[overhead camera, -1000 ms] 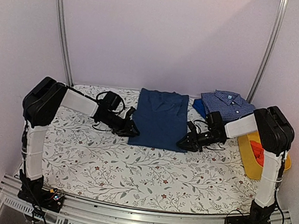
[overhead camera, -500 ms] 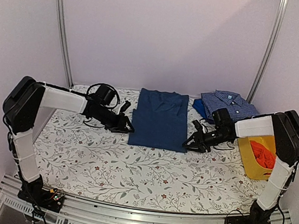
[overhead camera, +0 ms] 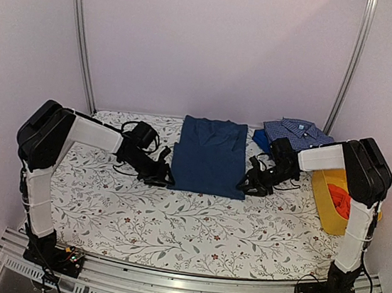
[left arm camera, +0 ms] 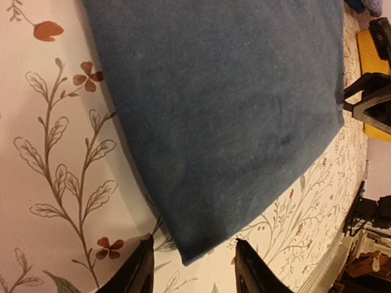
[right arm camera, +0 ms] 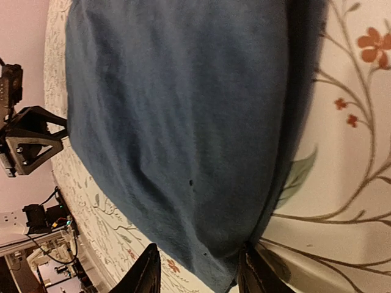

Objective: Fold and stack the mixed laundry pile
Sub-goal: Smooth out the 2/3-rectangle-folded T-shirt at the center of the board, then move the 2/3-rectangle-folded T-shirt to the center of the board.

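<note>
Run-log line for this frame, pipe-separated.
blue folded garment: flat, mid-table | left end effector: open, near-left corner | right end effector: open, near-right corner | checked shirt: folded, far right

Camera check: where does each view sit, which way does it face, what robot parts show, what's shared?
Top external: high behind the bases, looking down over the table; left arm, right arm, left gripper, right gripper show.
Left wrist: low on that wrist, facing right across the folded dark blue garment's near-left corner; its fingertips at the bottom.
Right wrist: mirrored, facing left across the near-right corner; its fingertips at the bottom.
Shared: all see the garment; each wrist view catches the opposite gripper.
</note>
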Robot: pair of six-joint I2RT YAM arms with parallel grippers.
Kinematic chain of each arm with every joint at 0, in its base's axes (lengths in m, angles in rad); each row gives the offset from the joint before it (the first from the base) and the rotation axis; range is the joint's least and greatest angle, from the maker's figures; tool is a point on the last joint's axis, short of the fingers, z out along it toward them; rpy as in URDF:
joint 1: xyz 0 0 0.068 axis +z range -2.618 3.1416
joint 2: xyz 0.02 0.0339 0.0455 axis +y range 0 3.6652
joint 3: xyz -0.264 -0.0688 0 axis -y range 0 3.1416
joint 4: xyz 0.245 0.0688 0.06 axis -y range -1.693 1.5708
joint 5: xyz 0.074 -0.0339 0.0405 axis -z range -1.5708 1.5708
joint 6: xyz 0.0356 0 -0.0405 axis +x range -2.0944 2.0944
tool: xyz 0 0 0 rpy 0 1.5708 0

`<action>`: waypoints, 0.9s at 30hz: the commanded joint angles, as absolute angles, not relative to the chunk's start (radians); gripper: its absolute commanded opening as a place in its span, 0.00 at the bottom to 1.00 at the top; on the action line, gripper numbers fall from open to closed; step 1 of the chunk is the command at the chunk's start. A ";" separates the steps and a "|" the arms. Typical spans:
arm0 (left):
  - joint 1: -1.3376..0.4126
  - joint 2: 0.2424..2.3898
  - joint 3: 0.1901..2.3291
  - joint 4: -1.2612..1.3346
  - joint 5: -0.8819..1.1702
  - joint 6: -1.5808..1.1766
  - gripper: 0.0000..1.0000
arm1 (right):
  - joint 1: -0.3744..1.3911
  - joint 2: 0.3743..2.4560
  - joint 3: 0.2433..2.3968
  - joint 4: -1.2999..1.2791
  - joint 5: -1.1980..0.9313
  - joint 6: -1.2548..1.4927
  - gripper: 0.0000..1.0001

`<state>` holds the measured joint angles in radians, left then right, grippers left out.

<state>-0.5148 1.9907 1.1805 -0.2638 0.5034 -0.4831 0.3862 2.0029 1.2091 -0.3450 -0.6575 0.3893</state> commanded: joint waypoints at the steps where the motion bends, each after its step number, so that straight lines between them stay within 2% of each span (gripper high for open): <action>1: -0.552 2.013 1.172 -0.282 0.492 -0.486 0.41 | 0.423 2.053 1.231 -0.412 -0.589 0.380 0.44; 3: -0.558 2.017 1.167 -0.277 0.502 -0.486 0.32 | 0.438 2.062 1.230 -0.422 -0.567 0.376 0.40; 9: -0.561 1.978 1.128 -0.291 0.498 -0.492 0.01 | 0.461 2.041 1.176 -0.441 -0.539 0.373 0.17; 15: -0.577 1.850 0.962 -0.293 0.502 -0.507 0.00 | 0.504 1.927 1.000 -0.408 -0.573 0.387 0.06; 20: -0.662 1.732 0.828 -0.291 0.547 -0.541 0.00 | 0.622 1.814 0.856 -0.403 -0.666 0.426 0.07; 21: -0.681 1.711 0.810 -0.298 0.552 -0.546 0.03 | 0.642 1.785 0.833 -0.408 -0.694 0.431 0.13; 23: -0.698 1.659 0.774 -0.306 0.567 -0.560 0.27 | 0.650 1.735 0.794 -0.413 -0.730 0.440 0.32; 25: -0.688 1.599 0.749 -0.310 0.562 -0.571 0.43 | 0.627 1.660 0.796 -0.448 -0.701 0.445 0.49; 27: -0.659 1.563 0.754 -0.322 0.556 -0.559 0.49 | 0.569 1.608 0.837 -0.475 -0.691 0.421 0.53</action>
